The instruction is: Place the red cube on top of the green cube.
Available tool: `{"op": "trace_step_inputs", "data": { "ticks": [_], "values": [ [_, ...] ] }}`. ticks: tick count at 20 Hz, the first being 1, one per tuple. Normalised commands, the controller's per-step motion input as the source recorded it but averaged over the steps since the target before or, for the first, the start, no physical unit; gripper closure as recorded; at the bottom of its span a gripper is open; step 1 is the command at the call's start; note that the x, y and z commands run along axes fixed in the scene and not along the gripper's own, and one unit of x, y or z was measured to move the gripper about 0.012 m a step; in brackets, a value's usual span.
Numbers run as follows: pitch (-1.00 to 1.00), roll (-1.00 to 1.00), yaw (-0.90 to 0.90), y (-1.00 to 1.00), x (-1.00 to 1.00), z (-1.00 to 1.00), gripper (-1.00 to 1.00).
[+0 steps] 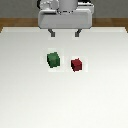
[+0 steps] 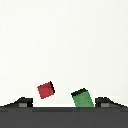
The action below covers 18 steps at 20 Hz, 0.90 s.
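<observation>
The red cube (image 1: 76, 64) sits on the white table, to the exterior view's right of the green cube (image 1: 53, 59); a small gap separates them. My gripper (image 1: 64, 34) hangs above the table behind both cubes, open and empty, its two dark fingertips (image 1: 51, 34) spread wide apart. In the wrist view the red cube (image 2: 46, 89) and the green cube (image 2: 82, 97) lie on the table between the two fingertips (image 2: 22, 102), well below the gripper (image 2: 64, 103).
The white table (image 1: 30, 95) spreads around both cubes. A brown floor strip (image 1: 15, 23) shows beyond the table's far edge. The arm's grey body (image 1: 65, 17) is at the back centre.
</observation>
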Motion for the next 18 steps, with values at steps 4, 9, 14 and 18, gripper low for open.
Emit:
{"op": "trace_step_inputs", "data": {
  "ticks": [4, 9, 14, 18],
  "values": [
    [0.0, 0.0, 0.0, 0.0, 0.25, 0.0, -1.0],
    [0.0, 0.0, 0.0, 0.0, 0.4, 0.0, -1.0],
    [0.0, 0.0, 0.0, 0.0, 0.2, 0.0, -1.0],
    [0.0, 0.0, 0.26, 0.0, 0.0, 0.0, -1.0]
  ]
}}
